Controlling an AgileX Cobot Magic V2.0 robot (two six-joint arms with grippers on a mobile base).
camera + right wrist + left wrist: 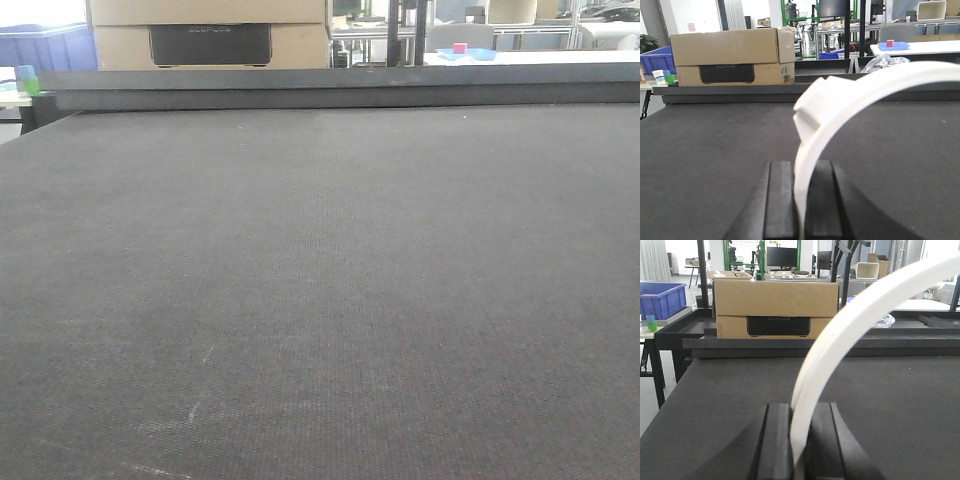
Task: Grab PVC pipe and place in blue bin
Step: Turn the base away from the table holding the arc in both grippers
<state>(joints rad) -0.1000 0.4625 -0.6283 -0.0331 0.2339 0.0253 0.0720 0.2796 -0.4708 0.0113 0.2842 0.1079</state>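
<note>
In the left wrist view, a white curved PVC pipe piece [865,305] arcs up to the right from between the black fingers of my left gripper [800,411], which is shut on its lower end. The right wrist view shows a similar white curved PVC piece [865,90] with a raised lug. Its end is clamped in my right gripper [801,169], also shut. Both grippers hover over the dark table mat [320,300]. Neither arm nor any pipe shows in the front view. A blue bin [660,299] stands beyond the table's far left corner, also seen as the blue bin [655,57].
A cardboard box [775,305] sits behind the raised black rail [340,88] at the table's far edge. A small green cup [651,322] stands by the bin. On a white table at the back right lies a blue tray [892,46] with a red cube.
</note>
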